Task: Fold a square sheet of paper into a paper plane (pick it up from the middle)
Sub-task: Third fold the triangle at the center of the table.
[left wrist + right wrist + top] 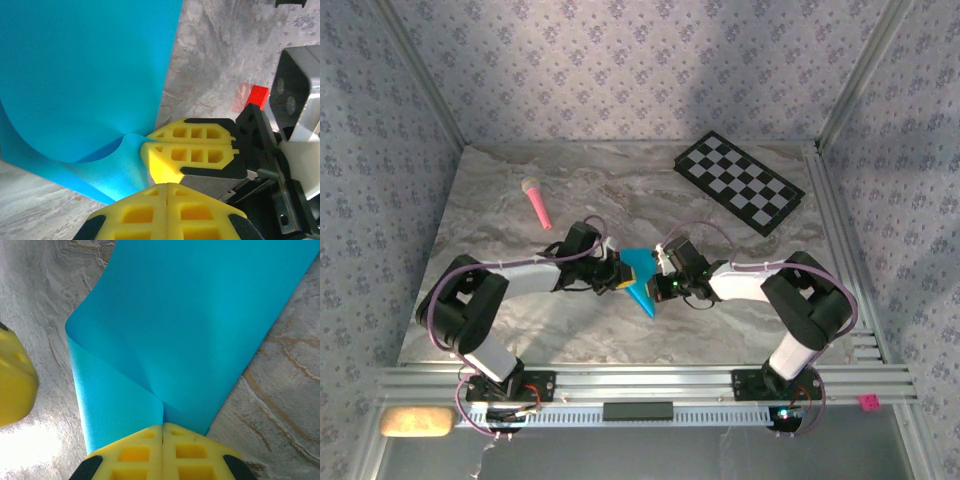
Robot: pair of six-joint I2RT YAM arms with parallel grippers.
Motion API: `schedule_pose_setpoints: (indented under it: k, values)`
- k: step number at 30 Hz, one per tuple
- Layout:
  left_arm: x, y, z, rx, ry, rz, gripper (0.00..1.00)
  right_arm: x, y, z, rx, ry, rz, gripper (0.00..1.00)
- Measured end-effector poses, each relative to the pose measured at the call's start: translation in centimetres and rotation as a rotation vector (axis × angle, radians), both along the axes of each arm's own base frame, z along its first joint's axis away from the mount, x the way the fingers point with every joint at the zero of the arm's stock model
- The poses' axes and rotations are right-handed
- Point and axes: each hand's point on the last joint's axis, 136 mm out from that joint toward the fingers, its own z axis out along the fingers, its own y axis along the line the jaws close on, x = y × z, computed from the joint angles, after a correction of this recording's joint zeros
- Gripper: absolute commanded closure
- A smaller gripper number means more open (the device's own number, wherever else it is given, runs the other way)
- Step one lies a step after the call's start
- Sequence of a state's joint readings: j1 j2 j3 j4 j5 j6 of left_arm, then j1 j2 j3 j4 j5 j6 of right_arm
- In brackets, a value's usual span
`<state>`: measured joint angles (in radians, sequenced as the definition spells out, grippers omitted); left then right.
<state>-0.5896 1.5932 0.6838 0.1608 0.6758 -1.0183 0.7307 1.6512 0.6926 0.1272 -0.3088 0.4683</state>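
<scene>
Looking from above, the arms cover part of the sheet of paper, and up close its edges run out of the picture, so its whole shape is hard to tell. The right gripper is squeezed tight on the paper's bent edge. The left gripper has its fingers pressed together just beside the paper; I cannot tell if any is caught. The paper is bright blue and curled, at the middle of the bench.
</scene>
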Motion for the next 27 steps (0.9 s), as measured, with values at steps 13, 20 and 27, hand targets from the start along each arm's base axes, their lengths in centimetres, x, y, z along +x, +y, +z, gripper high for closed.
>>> schedule_pose_setpoints:
  k: [13,20,27]
  values:
    - [-0.5,-0.4,-1.8,-0.006,0.032,-0.01,1.0,0.2,0.1,0.0,0.006,-0.001,-0.011,0.99]
    - [-0.8,-0.9,-2.2,-0.01,0.029,-0.028,1.0,0.3,0.2,0.0,0.008,-0.004,-0.011,0.99]
    - [-1.0,-0.7,-3.3,0.02,0.046,-0.026,1.0,0.3,0.2,0.0,0.008,-0.003,-0.013,0.99]
